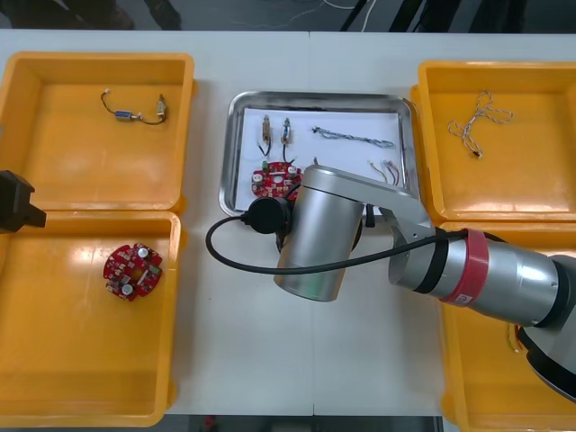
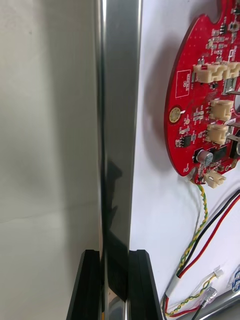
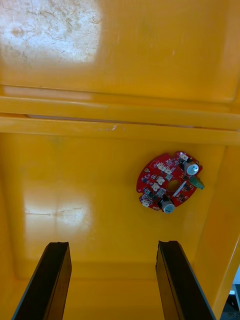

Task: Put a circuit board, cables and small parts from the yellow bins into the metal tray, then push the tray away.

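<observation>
The left arm [image 1: 13, 202] is seen at the far left edge of the counter [image 1: 270, 360], over the seam between the two left yellow bins. The left jaws are held wide, with the fingers [image 3: 47, 280] well apart above the near left bin [image 1: 54, 378]. A first circuit board [image 1: 132, 270] is laid flat in that bin, apart from both fingers. A black cable [image 1: 133, 112] is seen in the far left bin [image 1: 54, 144]. The metal tray [image 1: 319, 97], white inside, is placed mid-counter between the bins. Small metal parts [image 1: 266, 129] are laid side by side at the tray's far left, and a second circuit board [image 1: 274, 180] at its near left. A blue and white cable [image 1: 353, 137] is stretched along the tray's far side, and red and yellow cables [image 1: 385, 169] are bunched at its near right. The right jaws are clamped on the tray's near rim, which is held between the two fingers [image 2: 142, 285], one inside the tray and one on the counter side. The right arm [image 1: 504, 274] is reached across from the near right bin [image 1: 477, 378], which is largely covered by it. A twisted cable [image 1: 480, 119] is seen in the far right bin [image 1: 540, 180].
</observation>
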